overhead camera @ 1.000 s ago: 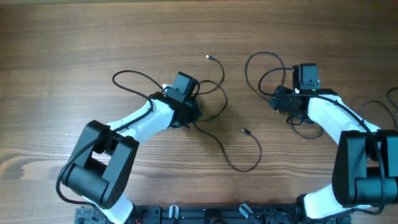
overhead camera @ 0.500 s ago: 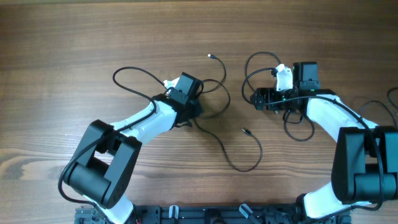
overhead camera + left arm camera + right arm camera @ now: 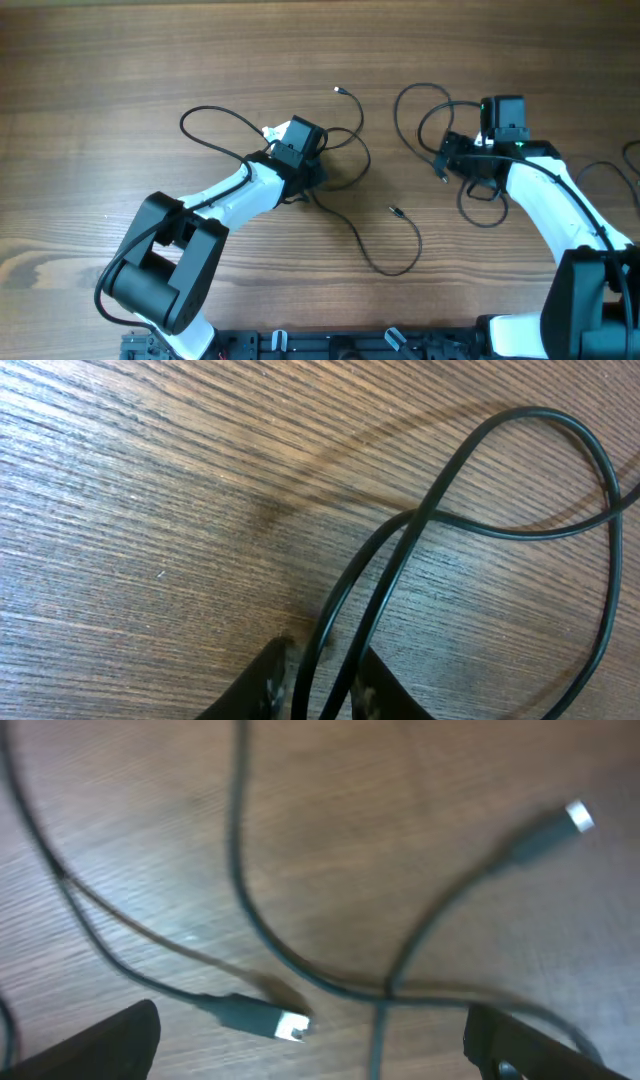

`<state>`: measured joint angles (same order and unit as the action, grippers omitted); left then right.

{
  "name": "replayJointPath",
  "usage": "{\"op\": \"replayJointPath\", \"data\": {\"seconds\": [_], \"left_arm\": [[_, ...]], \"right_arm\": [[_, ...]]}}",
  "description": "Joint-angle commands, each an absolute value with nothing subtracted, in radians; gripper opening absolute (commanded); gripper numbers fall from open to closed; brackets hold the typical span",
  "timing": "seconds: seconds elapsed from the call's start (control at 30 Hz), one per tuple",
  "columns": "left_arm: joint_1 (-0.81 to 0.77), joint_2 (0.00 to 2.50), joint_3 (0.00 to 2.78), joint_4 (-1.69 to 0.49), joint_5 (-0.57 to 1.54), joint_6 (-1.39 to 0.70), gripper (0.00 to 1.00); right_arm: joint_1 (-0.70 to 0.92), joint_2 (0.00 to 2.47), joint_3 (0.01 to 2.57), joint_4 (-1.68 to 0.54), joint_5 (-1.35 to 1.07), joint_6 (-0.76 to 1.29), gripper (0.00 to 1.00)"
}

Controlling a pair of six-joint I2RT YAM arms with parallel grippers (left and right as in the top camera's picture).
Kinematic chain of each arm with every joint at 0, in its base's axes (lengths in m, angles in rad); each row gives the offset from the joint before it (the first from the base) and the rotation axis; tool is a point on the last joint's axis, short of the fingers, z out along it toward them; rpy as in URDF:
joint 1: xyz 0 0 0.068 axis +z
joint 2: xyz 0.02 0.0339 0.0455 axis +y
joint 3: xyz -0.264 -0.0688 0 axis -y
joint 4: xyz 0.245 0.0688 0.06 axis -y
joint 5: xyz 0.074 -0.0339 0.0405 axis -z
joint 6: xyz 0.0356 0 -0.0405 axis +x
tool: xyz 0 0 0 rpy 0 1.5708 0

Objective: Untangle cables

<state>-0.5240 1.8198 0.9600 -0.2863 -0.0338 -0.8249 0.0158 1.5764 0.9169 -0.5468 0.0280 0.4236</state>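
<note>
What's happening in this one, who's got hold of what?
Thin black cables lie looped and crossed on a wooden table. The left gripper sits low with two strands running between its jaws; whether it pinches them is unclear. The right gripper is wide open above other strands and a silver-tipped plug, holding nothing. The cables are not yet untangled.
</note>
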Motion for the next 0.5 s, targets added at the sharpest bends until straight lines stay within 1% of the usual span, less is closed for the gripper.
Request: {"op": "replayJointPath", "data": {"seconds": [0.0,0.1,0.17,0.33,0.47], "left_arm": [[-0.517,1.897,0.903,-0.313,-0.08,-0.826,0.24],[-0.517,1.897,0.903,-0.314,-0.08,-0.826,0.24],[-0.517,1.897,0.903,-0.314,-0.08,-0.826,0.24],[-0.517,1.897,0.903,-0.314,-0.081,-0.819,0.25],[-0.517,1.897,0.903,-0.314,-0.08,-0.819,0.25]], "right_arm": [[0.006,1.631,0.888,-0.543,0.078,0.525,1.0],[0.006,1.678,0.888,-0.498,0.082,0.514,1.0],[0.006,1.721,0.888,-0.443,0.047,0.454,1.0],[0.005,1.813,0.888,-0.402,-0.152,0.446,1.0],[0.005,1.832,0.888,-0.303,-0.266,0.447,1.0]]}}
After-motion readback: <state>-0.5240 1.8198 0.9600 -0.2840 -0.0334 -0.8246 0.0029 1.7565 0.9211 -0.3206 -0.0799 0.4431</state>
